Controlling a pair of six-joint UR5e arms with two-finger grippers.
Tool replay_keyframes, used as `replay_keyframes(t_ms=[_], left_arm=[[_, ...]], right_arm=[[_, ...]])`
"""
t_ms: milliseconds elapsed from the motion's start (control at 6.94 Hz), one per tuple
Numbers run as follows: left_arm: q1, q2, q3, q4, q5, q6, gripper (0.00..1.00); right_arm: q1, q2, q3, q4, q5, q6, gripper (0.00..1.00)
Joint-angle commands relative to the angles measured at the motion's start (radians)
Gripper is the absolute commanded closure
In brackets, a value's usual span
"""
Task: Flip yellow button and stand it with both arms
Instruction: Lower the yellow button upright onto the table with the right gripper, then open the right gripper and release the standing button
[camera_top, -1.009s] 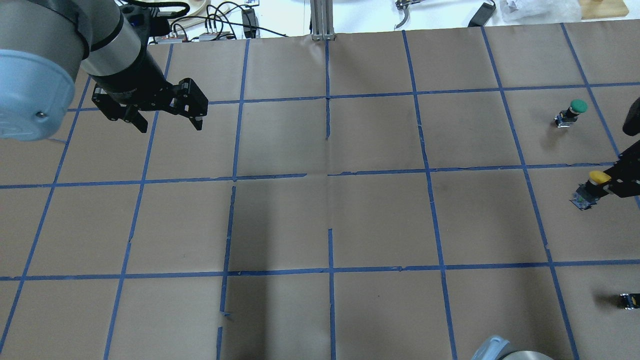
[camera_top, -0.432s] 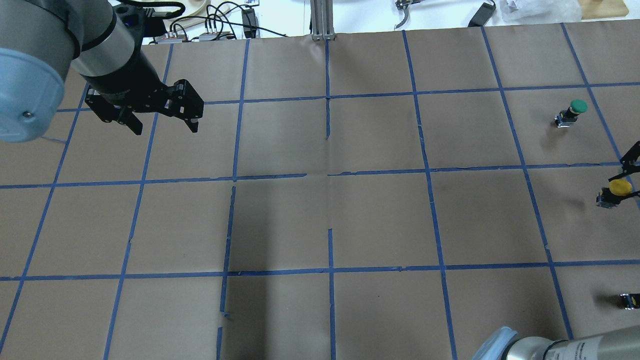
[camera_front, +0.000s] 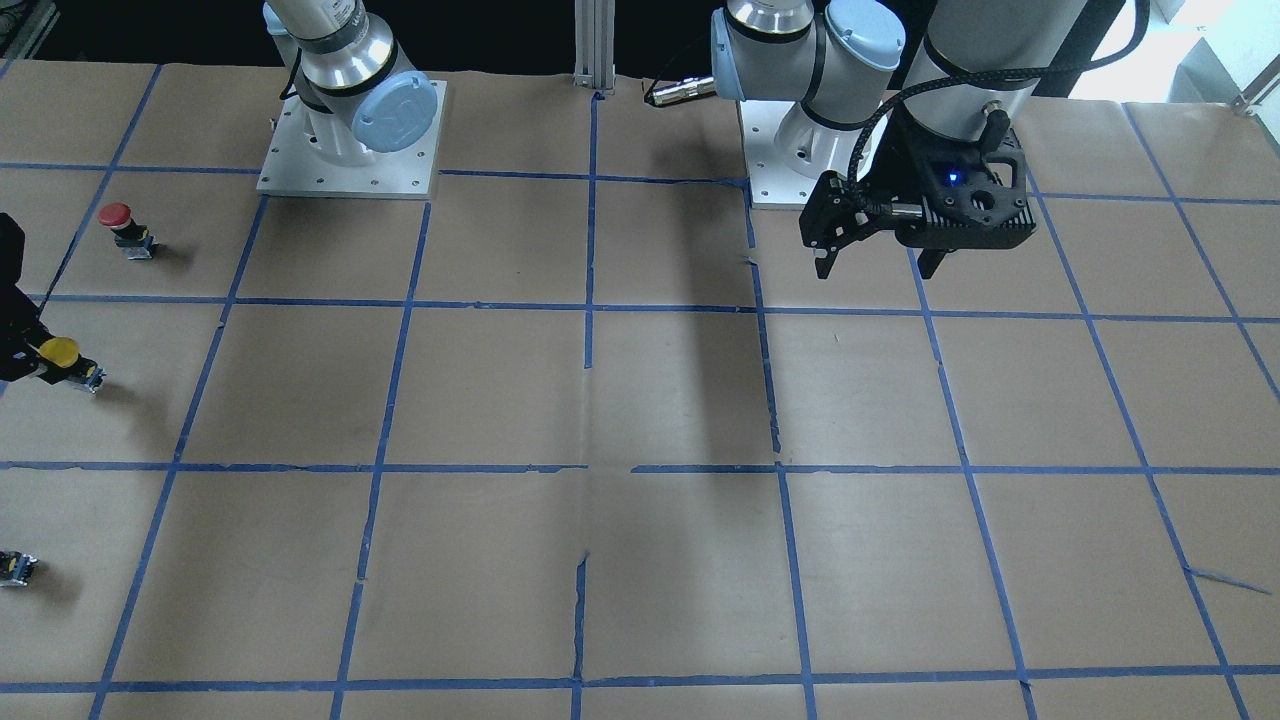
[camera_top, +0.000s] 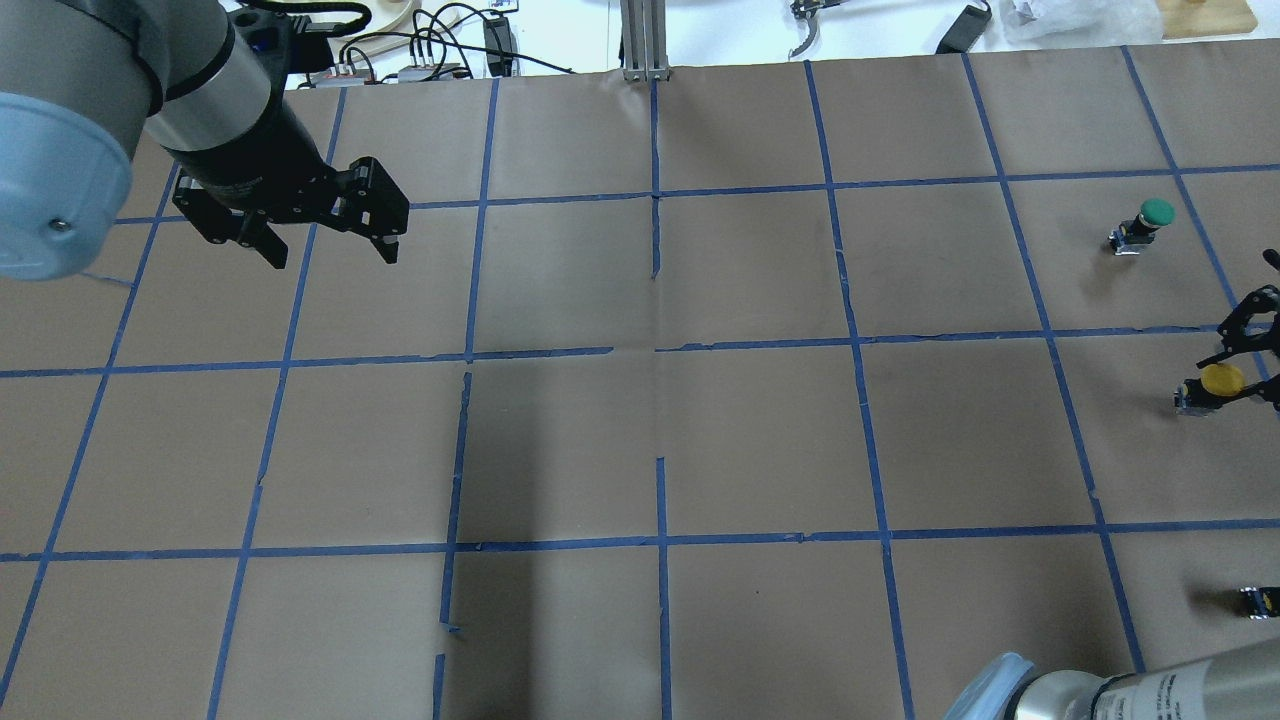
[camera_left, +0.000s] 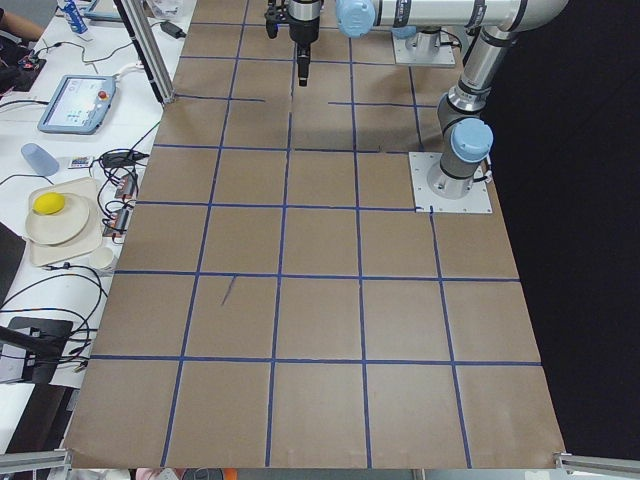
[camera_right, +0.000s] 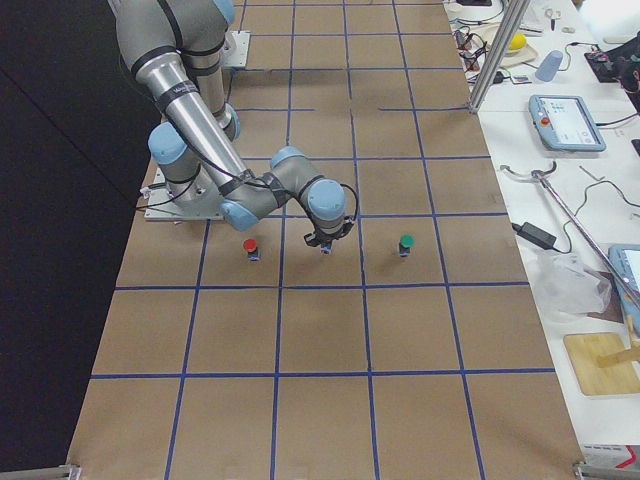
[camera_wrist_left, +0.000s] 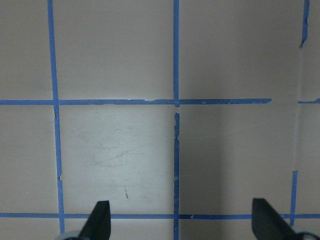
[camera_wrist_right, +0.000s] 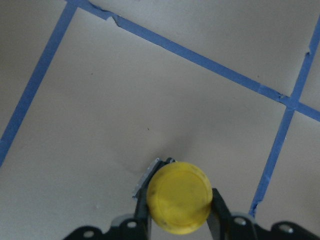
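Observation:
The yellow button (camera_top: 1222, 378) sits cap up at the table's far right, its black body at the paper; it also shows in the front view (camera_front: 58, 351) and low in the right wrist view (camera_wrist_right: 179, 197). My right gripper (camera_top: 1238, 380) is shut on the button's body just under the cap, with one finger (camera_wrist_right: 218, 210) on each side. My left gripper (camera_top: 330, 248) hangs open and empty above the table's far left, far from the button; its fingertips (camera_wrist_left: 101, 216) show over bare paper.
A green-capped button (camera_top: 1150, 222) stands beyond the yellow one. A red-capped button (camera_front: 122, 225) stands nearer the robot's base. That button stands by the right edge. Blue tape lines grid the brown paper.
The right gripper has turned the yellow button from tilted to cap up and lowered it, shifting it slightly right. The left gripper stayed where it was.

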Motion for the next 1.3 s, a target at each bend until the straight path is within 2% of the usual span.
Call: replay_keyframes(t_ms=[0,288,432,721,865,1153], left_arm=[[0.0,0.001,0.0,-0.002,0.01,-0.005,0.0],[0.0,0.001,0.0,-0.003,0.012,-0.005,0.0],[0.0,0.001,0.002,-0.003,0.012,-0.005,0.0],[0.0,0.001,0.002,-0.004,0.012,-0.005,0.0],[0.0,0.003,0.002,-0.003,0.012,-0.005,0.0],[0.0,0.003,0.002,-0.006,0.012,-0.005,0.0]], right_arm=[[-0.001,0.022,-0.006,-0.005,-0.003,0.029,0.0],[0.005,0.004,-0.034,0.013,-0.003,0.133,0.0],[0.013,-0.025,-0.086,0.086,-0.001,0.185,0.01],[0.017,-0.038,-0.225,0.196,-0.003,0.279,0.01],[0.039,-0.039,-0.296,0.29,0.002,0.351,0.01],[0.167,-0.067,-0.45,0.387,-0.012,0.526,0.0]])
